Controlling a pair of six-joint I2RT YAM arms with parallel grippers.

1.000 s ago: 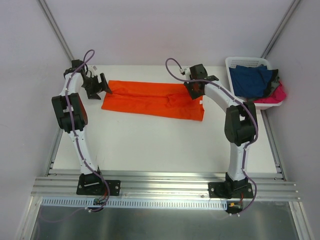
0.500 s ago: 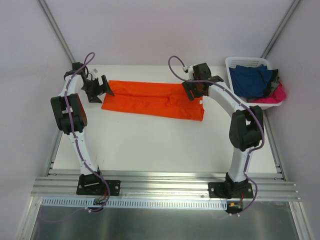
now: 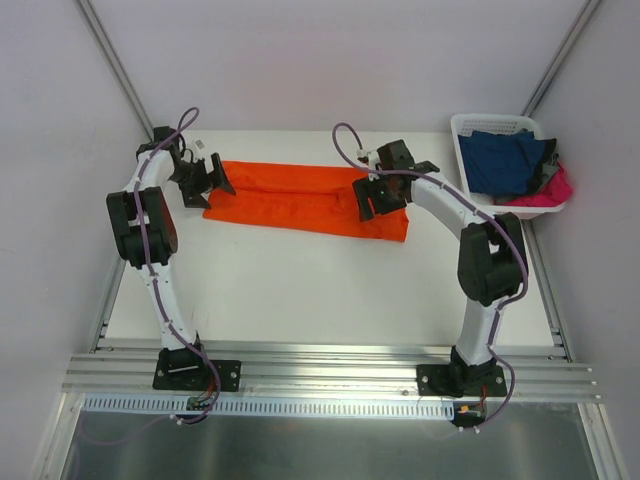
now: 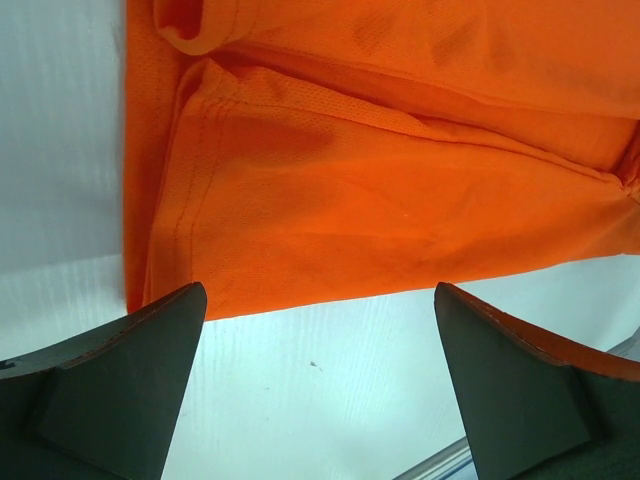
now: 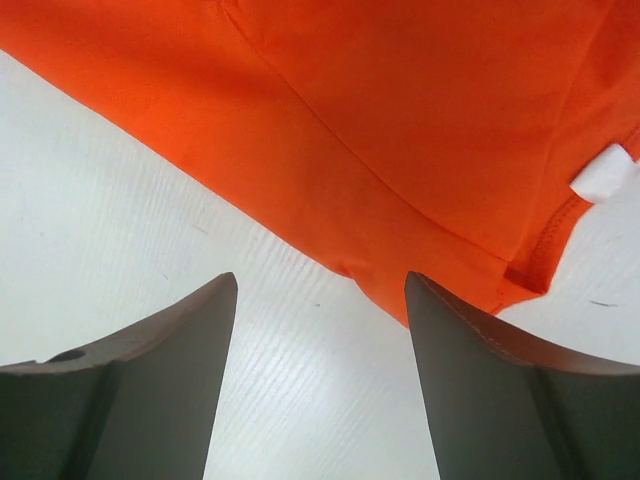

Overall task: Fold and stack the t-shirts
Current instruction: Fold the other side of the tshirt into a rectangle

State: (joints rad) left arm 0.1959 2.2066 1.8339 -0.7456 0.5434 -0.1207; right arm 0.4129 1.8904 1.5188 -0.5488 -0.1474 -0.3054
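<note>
Orange t-shirt point(image 3: 300, 200) is laid flat under left claw point(image 3: 206, 180) and right claw point(image 3: 374, 200), both spread wide and empty; navy t-shirt point(image 3: 500, 160) and pink t-shirt point(image 3: 552, 192) are held in white basket point(image 3: 488, 120)

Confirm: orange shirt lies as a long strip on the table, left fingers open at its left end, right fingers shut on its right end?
Not quite. The right gripper is open, not shut: the right wrist view shows its fingers spread with bare table between them, near the orange shirt's hem. The strip on the table and the open left gripper are right.
</note>
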